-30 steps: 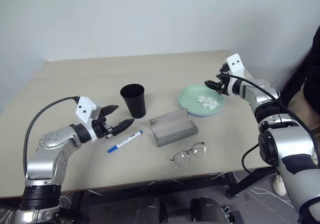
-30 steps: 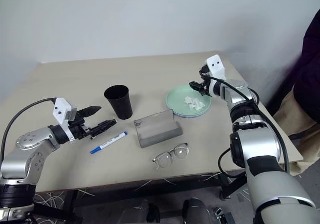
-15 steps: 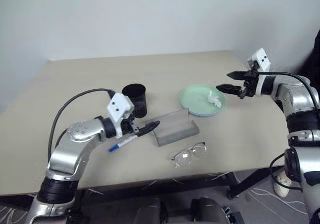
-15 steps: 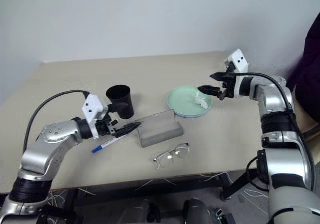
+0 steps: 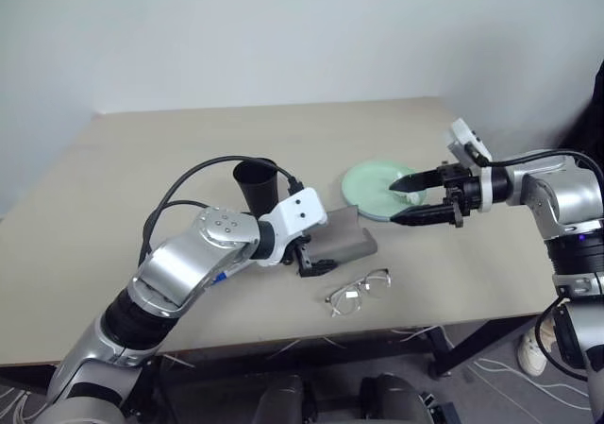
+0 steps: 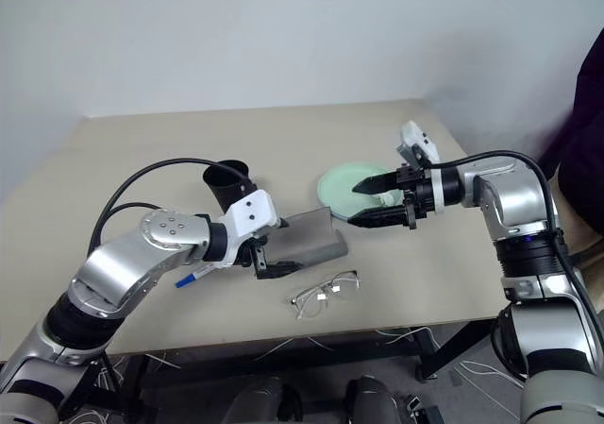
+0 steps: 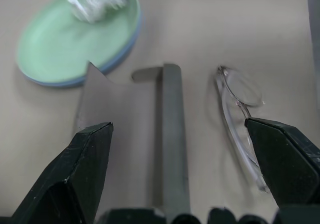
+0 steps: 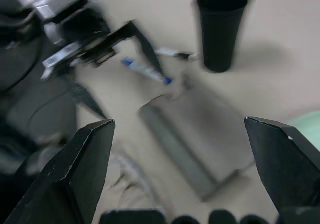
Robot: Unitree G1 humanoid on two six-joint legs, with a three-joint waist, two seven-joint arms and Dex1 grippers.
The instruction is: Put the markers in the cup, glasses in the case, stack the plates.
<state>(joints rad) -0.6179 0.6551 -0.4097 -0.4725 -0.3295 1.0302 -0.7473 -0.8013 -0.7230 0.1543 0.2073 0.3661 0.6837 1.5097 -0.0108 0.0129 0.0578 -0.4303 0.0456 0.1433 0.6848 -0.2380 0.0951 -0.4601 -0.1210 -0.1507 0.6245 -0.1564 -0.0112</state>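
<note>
Nearest the table's front edge, the wire-rimmed glasses lie loose on the beige top, folded and just in front of the grey case. The left gripper hangs over the case's near left end with its two black fingers spread wide and nothing between them. Behind that arm, a blue-capped marker peeks out on the tabletop, and a second marker lies beside the black cup, which stands upright and apart from the case. To the right, the right gripper is released too, its fingers splayed over the near rim of the mint green plate, which sits on the blue plate and carries a crumpled white tissue.
</note>
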